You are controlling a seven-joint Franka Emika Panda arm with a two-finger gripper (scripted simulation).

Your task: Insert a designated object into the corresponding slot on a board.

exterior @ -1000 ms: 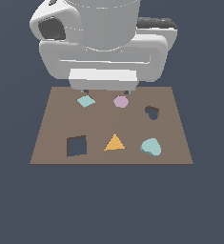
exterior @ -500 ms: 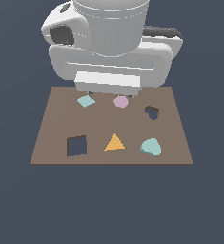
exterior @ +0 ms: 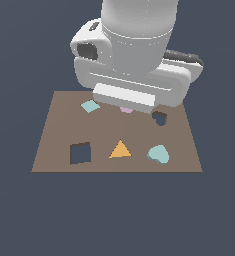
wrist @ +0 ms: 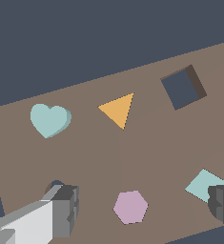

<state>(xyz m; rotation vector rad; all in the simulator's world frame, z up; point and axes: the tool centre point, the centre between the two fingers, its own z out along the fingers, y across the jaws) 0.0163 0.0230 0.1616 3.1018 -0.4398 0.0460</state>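
While the arm (exterior: 134, 55) hangs bulky over the far half of the board (exterior: 54, 155), it hides much of that row in the exterior view. A descent judged from that view alone could therefore land off target.

On the board, clock hours taken from its centre in the exterior view, the larger square hole (exterior: 81, 152) lies at 8 o'clock. It is roomy enough to swallow a piece carried to the wrong opening.

The teal heart (exterior: 159, 154) rests flat at 4 o'clock, well apart from the claw and untouched. Its rounded lobes look likely to slide out of a pinch that closes off-centre. The orange triangle (exterior: 120, 149) sits at 6 o'clock, beside the heart, and a wide approach could nudge it. The flat teal diamond (exterior: 90, 105) at 10 o'clock shares the heart's colour and invites a mix-up.

The gripper (wrist: 144, 208) is spread wide and carries nothing. In the wrist view the pink hexagon (wrist: 130, 207) lies between its fingers (wrist: 66, 209). Closing here would seize the wrong piece.

The heart-shaped slot (exterior: 160, 118) lies at 2 o'clock, at 12 o'clock from the heart. It is barely larger than the heart, so a slight twist in the grasp would probably jam the piece on the rim.
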